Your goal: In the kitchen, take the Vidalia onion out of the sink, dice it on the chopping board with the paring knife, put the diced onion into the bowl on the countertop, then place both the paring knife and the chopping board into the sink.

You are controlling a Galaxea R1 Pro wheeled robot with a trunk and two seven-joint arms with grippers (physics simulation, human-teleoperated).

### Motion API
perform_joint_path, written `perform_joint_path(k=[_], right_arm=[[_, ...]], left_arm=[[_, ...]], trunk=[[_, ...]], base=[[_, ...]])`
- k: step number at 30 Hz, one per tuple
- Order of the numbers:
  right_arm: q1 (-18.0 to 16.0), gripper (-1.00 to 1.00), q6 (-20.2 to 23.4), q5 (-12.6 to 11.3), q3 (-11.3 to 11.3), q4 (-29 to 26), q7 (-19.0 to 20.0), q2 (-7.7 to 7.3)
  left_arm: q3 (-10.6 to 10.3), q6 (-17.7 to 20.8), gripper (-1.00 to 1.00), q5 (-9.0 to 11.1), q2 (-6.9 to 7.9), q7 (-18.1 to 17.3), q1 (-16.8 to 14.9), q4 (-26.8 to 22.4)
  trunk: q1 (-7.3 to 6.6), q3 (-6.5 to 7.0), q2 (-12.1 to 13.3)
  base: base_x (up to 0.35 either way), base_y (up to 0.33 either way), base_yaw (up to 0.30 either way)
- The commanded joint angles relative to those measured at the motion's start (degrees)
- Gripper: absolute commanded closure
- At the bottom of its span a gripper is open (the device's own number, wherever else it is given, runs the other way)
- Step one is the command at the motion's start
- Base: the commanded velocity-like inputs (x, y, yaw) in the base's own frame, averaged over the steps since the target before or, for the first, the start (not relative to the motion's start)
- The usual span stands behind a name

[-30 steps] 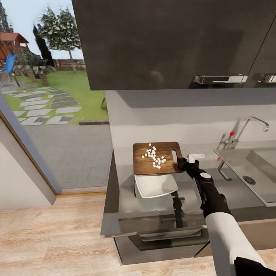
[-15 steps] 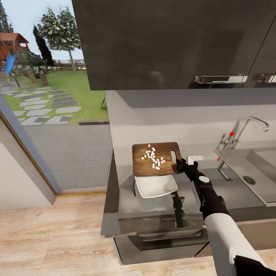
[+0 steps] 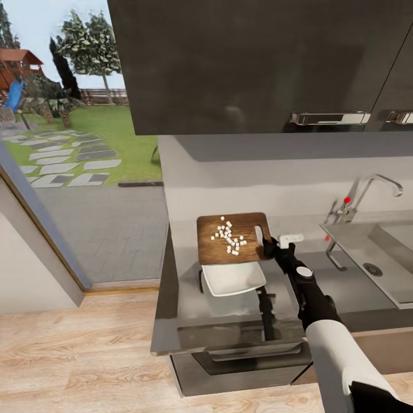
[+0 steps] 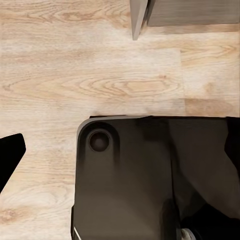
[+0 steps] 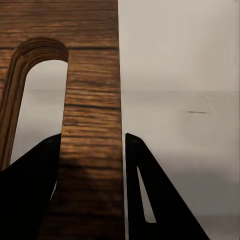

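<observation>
**Board held over bowl, tip-out pending**

Right gripper (image 3: 269, 243) is pinching the board (image 3: 232, 237) at its slot-handle end; in the right wrist view the jaws are sitting either side of the strip of wood (image 5: 92, 125) between the slot and the board's edge, pressed onto it.

Board is being held above the table (image 3: 229, 321), roughly level, with its near long edge overlapping the far rim of the bowl (image 3: 232, 277). Diced onion (image 3: 228, 234) is sitting in a loose cluster mid-board, none visible in the bowl yet.

Key relation: board's long axis is running left-right, handle end toward the sink (image 3: 378, 252) and the gripper, free end away from it. Bowl is lying toward the robot from the board, not along its long axis. So my read is the dump needs a roll about the long axis, near edge dropping toward the bowl, rather than a tilt along the handle line.

Risk, as I judge it: cubes skipping past the bowl's sides onto the table, since the board is about as wide as the bowl.

Left gripper: the left wrist view is looking down at wood floor (image 4: 100, 65) and the robot base (image 4: 125, 180); jaw state can't be told.
</observation>
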Motion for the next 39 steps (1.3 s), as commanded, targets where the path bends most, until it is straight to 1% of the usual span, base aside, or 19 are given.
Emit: perform_joint_path(k=[1,3,7,9,10,18,25,39], right_arm=[[-0.1,1.00,-0.9,0.6,-0.5,0.5,0.4,0.10],[-0.1,1.00,-1.7,0.6,-1.1,1.1,0.4,0.10],[-0.1,1.00,-2.2,0.6,-4.7,1.6,0.5,0.10],[-0.1,1.00,-2.3,0.6,-5.8,1.6,0.6,0.10],[-0.1,1.00,-2.3,0.6,-6.0,1.6,0.7,0.10],[-0.1,1.00,-2.4,0.6,-6.3,1.6,0.9,0.10],[-0.1,1.00,-4.0,0.6,-6.3,1.6,0.9,0.10],[-0.1,1.00,-4.2,0.6,-6.3,1.7,0.5,0.19]], left_arm=[[-0.5,-0.1,-1.00,0.4,0.03,0.3,0.0,-0.1],[-0.5,-0.1,-1.00,0.4,0.03,0.2,0.0,-0.1],[-0.5,-0.1,-1.00,0.5,0.03,0.2,0.0,0.0],[-0.5,-0.1,-1.00,0.5,0.03,0.2,0.0,0.1],[-0.5,-0.1,-1.00,0.5,0.03,0.2,0.0,0.2],[-0.5,-0.1,-1.00,0.4,0.03,0.2,0.0,0.3],[-0.5,-0.1,-1.00,0.4,0.03,0.2,0.0,0.3],[-0.5,-0.1,-1.00,0.4,0.03,0.3,0.0,0.3]], trunk=[[0.03,-0.10,-0.1],[0.03,-0.10,-0.1],[0.03,-0.10,-0.1],[0.03,-0.10,-0.1],[0.03,-0.10,-0.1],[0.03,-0.10,-0.1],[0.03,-0.10,-0.1],[0.03,-0.10,-0.1]], base=[[0.000,0.000,0.000],[0.000,0.000,0.000],[0.000,0.000,0.000],[0.000,0.000,0.000],[0.000,0.000,0.000],[0.000,0.000,0.000],[0.000,0.000,0.000],[0.000,0.007,0.000]])
